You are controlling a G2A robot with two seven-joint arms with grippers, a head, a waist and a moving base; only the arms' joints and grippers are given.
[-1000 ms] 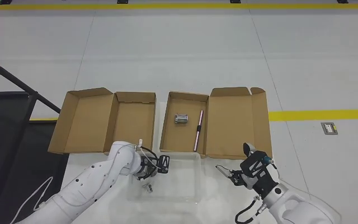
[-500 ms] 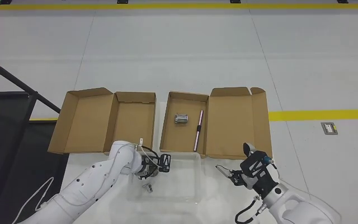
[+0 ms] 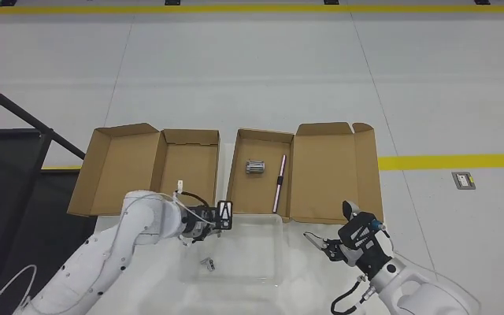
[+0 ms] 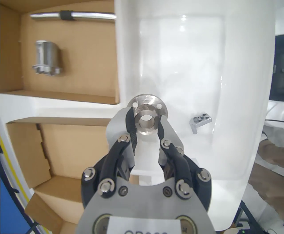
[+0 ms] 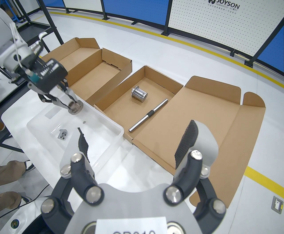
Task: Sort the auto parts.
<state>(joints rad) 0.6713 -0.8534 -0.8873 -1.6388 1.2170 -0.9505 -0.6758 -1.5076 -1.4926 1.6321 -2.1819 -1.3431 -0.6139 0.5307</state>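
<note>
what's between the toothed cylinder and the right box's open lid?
The metal rod, lying between the toothed cylinder and the lid; the top view shows it.

rod end hidden behind tray rim

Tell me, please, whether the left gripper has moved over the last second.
Yes. The left gripper, shut on a metal part, has shifted away from the bracket in the tray, toward the left box.

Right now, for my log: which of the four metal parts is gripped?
The flanged steel bushing, clamped in the left gripper; the grey bracket lies in the clear bin, the ribbed cylinder and long rod in a cardboard box.
</note>
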